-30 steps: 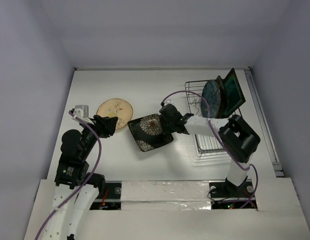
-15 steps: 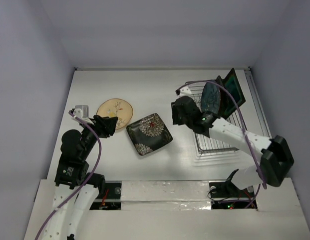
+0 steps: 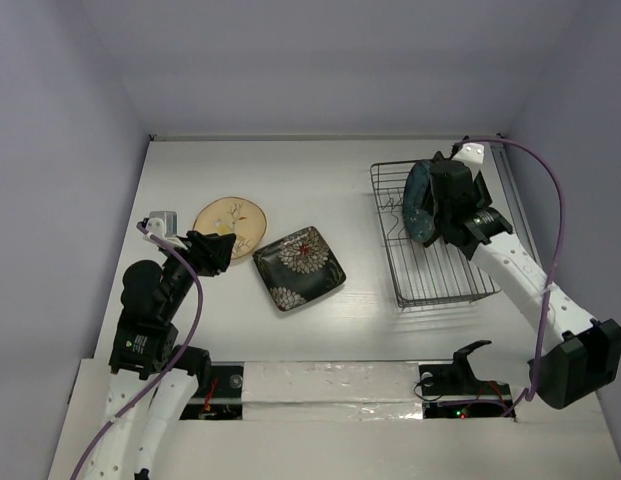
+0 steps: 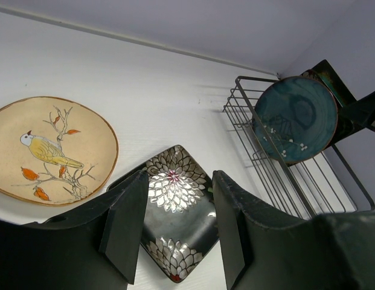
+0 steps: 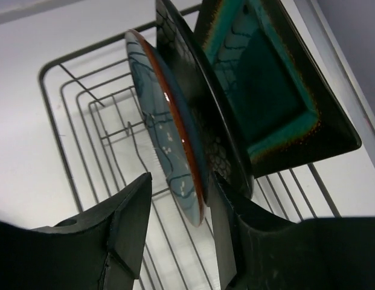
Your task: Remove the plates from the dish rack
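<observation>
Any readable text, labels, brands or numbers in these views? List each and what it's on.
None readable in any view.
Tan plate: bird-and-branch picture only, no words.
Dark square plate: white flowers only.
Teal round plate: white specks, no lettering.
Rack: bare wire, no tag visible.

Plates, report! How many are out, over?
Left gripper open, empty. Right gripper open, straddling teal plate in rack. Two out, three racked. Dark plate close behind it.
</observation>
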